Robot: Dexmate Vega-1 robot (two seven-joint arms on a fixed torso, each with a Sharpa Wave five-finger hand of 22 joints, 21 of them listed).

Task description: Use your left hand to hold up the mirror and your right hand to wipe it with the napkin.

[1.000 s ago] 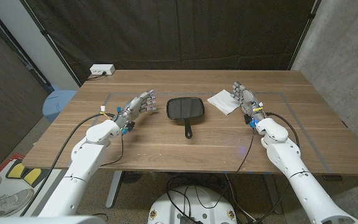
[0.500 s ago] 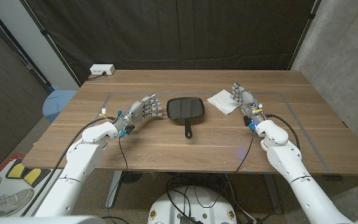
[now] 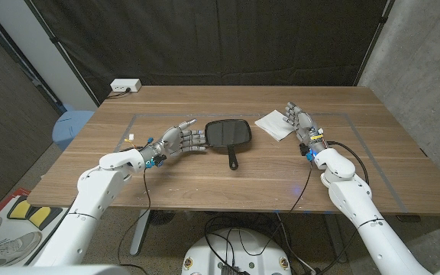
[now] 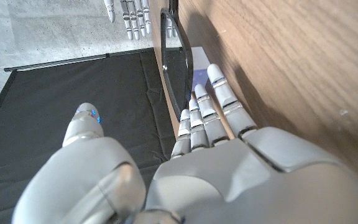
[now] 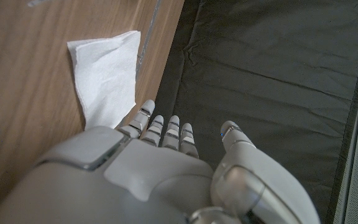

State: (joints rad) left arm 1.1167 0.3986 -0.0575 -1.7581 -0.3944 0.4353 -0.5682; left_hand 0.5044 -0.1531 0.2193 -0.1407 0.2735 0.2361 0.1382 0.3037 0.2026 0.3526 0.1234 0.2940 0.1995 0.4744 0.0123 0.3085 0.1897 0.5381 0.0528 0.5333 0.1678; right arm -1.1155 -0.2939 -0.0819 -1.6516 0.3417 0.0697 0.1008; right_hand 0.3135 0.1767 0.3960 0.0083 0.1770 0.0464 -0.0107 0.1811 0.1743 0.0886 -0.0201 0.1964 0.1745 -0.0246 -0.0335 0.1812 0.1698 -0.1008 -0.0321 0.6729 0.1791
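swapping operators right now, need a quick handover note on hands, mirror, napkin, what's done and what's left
Left hand: open, fingers reaching the mirror's left edge, nothing held.
Right hand: open, beside the napkin, nothing held.
Mirror: lying on the table at centre, handle toward the robot.
Napkin: on the table to the mirror's right, just left of the right hand.
Done: nothing yet; neither thing is picked up.
Left: grip and raise the mirror with the left hand, take the napkin with the right, wipe.

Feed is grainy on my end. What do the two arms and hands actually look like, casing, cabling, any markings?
Both arms have glossy white rounded shells. The left hand and right hand are grey and silver metal, with white segmented fingers in the left wrist view. Thin black cables run loose along each forearm. Small blue and yellow fittings sit at each wrist. I can't make out any printed markings.
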